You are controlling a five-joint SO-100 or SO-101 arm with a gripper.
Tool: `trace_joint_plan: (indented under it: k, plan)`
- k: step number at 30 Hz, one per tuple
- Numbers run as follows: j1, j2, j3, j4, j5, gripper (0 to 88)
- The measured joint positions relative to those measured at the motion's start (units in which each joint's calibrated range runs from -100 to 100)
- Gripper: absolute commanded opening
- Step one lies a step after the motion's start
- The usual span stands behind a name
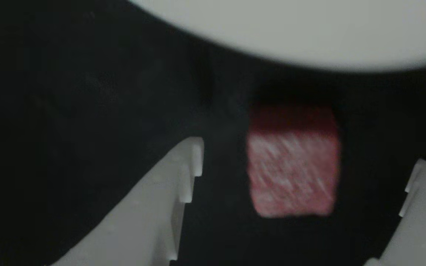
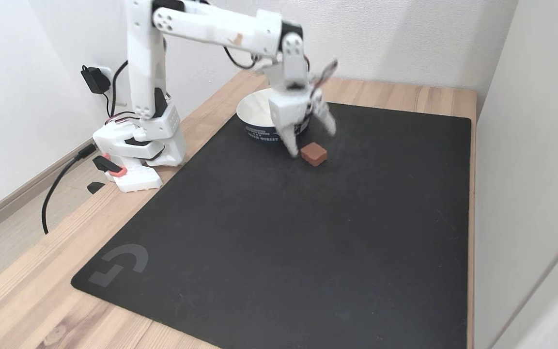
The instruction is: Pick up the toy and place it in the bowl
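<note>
**Approach to the Toy: Risks Before the Grasp**

The gripper [image 2: 310,143] stands released, with its jaws spread wide and nothing between the tips. In the fixed view it hangs over the black mat [image 2: 284,232], just in front of the bowl [image 2: 255,116]. The toy [image 2: 314,154] rests on the mat, close to the bowl and touching neither finger.

In the other view, the toy [image 1: 293,162] lies ahead of the gap between the two white fingers [image 1: 168,192], nearer the left-hand finger than the right. The bowl [image 1: 309,29] rim fills the top edge, just beyond the toy.

Likely faults from this position:

- Off-centre closing. One finger may reach the toy first and push it sideways or turn it.
- Shallow descent. Tips that close on the upper edge may let the rounded cube slip out.
- Contact with the bowl. The toy sits near the bowl, so a forward overshoot may knock or shift the bowl.
</note>
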Motion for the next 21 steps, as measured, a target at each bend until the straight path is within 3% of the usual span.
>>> trace_joint_plan:
  k: [21]
  plan:
    - [2.5,5.58,-1.32,-2.28,0.88,36.0]
